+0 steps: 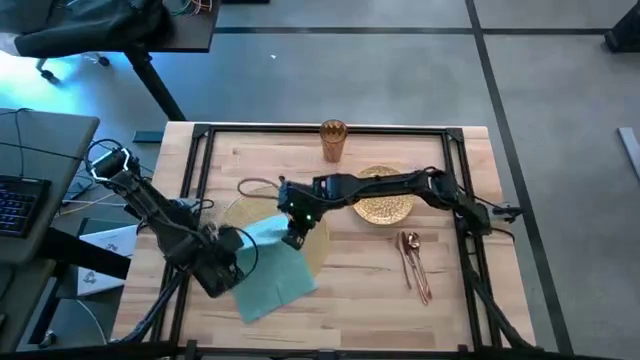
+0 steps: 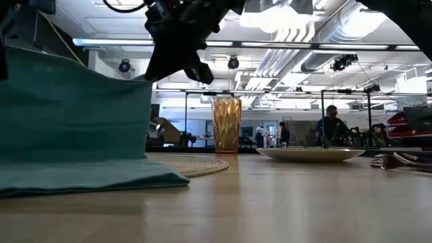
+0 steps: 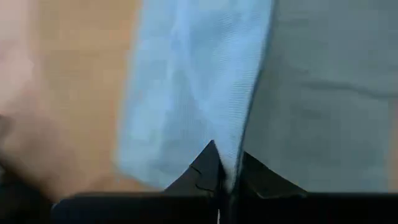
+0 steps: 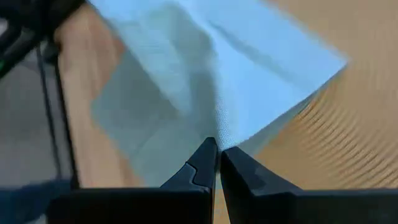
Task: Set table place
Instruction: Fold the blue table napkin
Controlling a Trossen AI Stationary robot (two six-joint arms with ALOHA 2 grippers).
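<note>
Teal napkin [image 1: 272, 268] pinched by both jaws, overlapping placemat [image 1: 262, 218], cup [image 1: 333, 140] behind.

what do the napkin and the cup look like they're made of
Napkin: teal woven cloth, matte; fine weave and soft folds show in the wrist views. Cup: amber, translucent with a faceted diamond pattern, so glass or clear plastic; which one cannot be told.

My fingers [image 3: 205, 171] sit at the bottom centre of the frame, pressed together on an edge of the teal napkin [image 3: 205, 81], which fills the middle and right. Light wood table [image 3: 68, 93] shows at left.
</note>
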